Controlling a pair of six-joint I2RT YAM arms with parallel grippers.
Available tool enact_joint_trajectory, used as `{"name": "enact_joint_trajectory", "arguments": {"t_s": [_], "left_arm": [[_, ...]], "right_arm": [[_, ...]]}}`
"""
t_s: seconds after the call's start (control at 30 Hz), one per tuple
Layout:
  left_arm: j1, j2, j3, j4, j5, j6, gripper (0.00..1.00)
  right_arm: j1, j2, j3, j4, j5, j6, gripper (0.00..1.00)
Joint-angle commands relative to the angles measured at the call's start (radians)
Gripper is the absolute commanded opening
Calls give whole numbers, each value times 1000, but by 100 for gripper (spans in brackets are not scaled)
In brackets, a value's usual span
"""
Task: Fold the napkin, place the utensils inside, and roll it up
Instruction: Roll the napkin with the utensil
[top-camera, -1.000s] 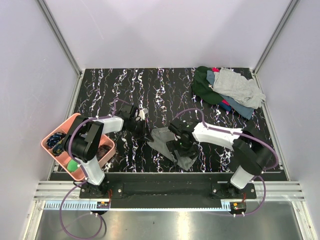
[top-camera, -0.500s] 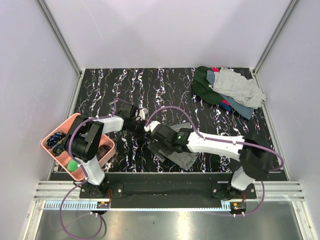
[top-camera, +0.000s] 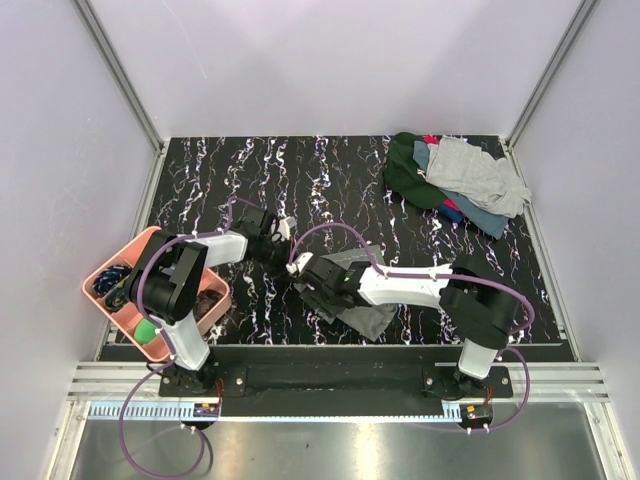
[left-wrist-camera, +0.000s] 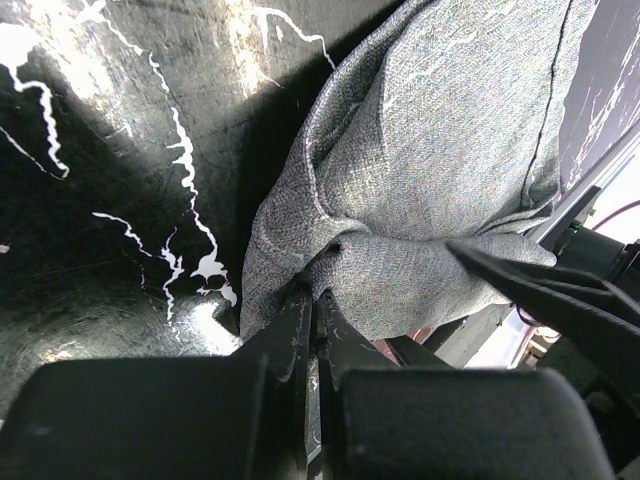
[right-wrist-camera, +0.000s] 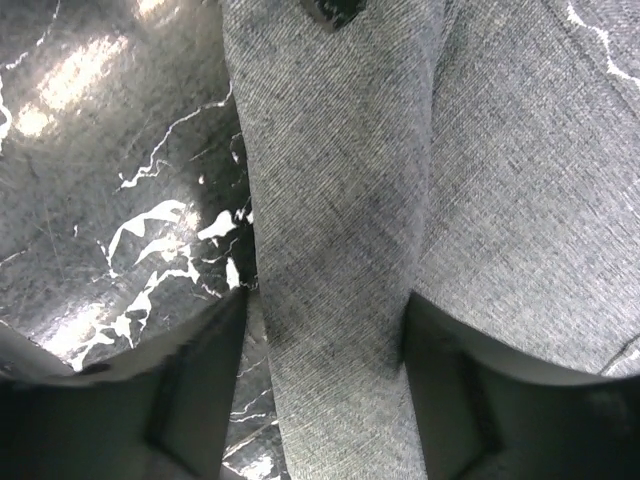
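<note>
The grey napkin lies bunched on the black marbled table in front of the arms. My left gripper is shut on a puckered corner of the napkin at its left end. My right gripper is low over the cloth just beside the left one. It is open, and its jaws straddle a raised fold of the napkin. One of its fingers sits at the fold's left edge over the table, the other against the cloth. The utensils are out of view.
A pink basket with dark items and a green ball stands at the table's left edge beside the left arm. A heap of green, grey and blue cloths lies at the back right.
The right arm has swung left across the napkin until its gripper sits next to the left gripper, and its jaws have narrowed around a fold. The left arm has stayed still.
</note>
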Motion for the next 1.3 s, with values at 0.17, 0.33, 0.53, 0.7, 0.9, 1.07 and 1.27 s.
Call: {"name": "enact_joint_trajectory", "arguments": {"t_s": [0.17,0.33,0.53,0.7,0.9,1.07,1.27], "left_arm": [[-3,-65,2,-45,-102,16,21],[14,-177,-17,-31,-154,-5,50],[45,-304,-103,1,-215,-12,54],[48,-372,-168,67,-209,-18,55],[48,-381,-208,92,-209,-21,67],[47,-351,-226,119,-151,-21,68],[45,-341,-264,168,-91,-30,68]], "right_arm": [[-68,26,-59,68,-214,50,51],[-113,-2,-144,166,-365,66,45],[-176,-35,-219,287,-596,79,42],[-216,-17,-245,341,-761,79,40],[-291,38,-239,387,-949,111,38],[-341,95,-222,390,-1074,119,38],[-395,168,-191,390,-1166,120,37]]}}
